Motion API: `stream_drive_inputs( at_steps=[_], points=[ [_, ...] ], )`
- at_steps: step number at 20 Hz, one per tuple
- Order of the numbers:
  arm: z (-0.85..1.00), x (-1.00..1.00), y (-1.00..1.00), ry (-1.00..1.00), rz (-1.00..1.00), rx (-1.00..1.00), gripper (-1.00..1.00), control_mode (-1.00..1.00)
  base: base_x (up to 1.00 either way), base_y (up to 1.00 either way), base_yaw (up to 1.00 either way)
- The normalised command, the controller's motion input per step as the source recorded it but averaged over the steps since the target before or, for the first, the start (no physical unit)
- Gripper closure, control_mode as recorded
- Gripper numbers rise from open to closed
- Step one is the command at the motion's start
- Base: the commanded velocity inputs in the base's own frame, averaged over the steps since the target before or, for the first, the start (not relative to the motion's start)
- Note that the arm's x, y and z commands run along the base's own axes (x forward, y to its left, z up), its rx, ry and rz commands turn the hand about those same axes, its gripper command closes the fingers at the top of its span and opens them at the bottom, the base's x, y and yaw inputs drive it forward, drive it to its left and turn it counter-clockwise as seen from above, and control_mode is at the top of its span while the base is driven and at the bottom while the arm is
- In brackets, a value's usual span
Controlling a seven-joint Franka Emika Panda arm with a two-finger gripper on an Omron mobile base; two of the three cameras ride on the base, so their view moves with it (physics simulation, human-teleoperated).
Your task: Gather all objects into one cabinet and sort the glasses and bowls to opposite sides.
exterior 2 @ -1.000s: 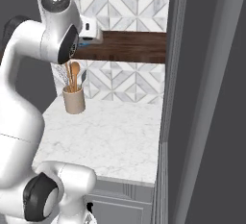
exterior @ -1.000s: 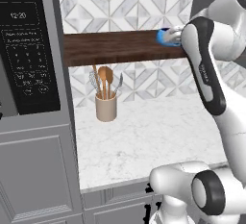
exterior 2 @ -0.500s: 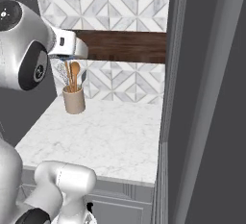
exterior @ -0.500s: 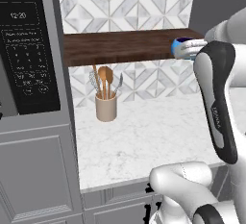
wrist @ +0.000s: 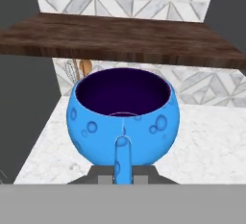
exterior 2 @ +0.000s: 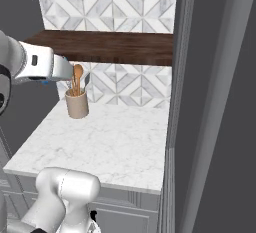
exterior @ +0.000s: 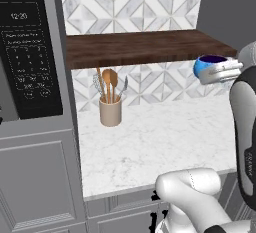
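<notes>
The robot's two-finger gripper point(wrist: 123, 174) is pinched tight on the handle of 1 small, round, bright blue cup point(wrist: 123, 122), so the cup sits right in front of the fingers, upright with its open top up. In the left base view the blue cup point(exterior: 209, 66) hangs in the air just off the right end of the dark brown wooden shelf point(exterior: 145, 47), high above the white marble counter point(exterior: 155, 142). The tan crock of wooden spoons point(exterior: 110, 111) stands well apart to the left, and no cabinet for the cup can be made out yet.
</notes>
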Motion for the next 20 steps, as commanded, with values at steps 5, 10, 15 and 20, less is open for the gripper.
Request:
stream_drive_inputs(
  at_steps=[5,10,15,20],
  points=[
    [0.06,-0.61,0.00,0.14,0.00,0.00,1.00,-1.00,0.00,0.00,0.00],
    [0.01,0.00,0.00,0.01,-0.01,0.01,1.00,-1.00,0.00,0.00,0.00],
    [-0.16,0.00,0.00,-0.02,0.00,0.00,1.00,-1.00,0.00,0.00,0.00],
    [0.00,0.01,0.00,-0.02,0.00,0.00,1.00,-1.00,0.00,0.00,0.00]
  ],
)
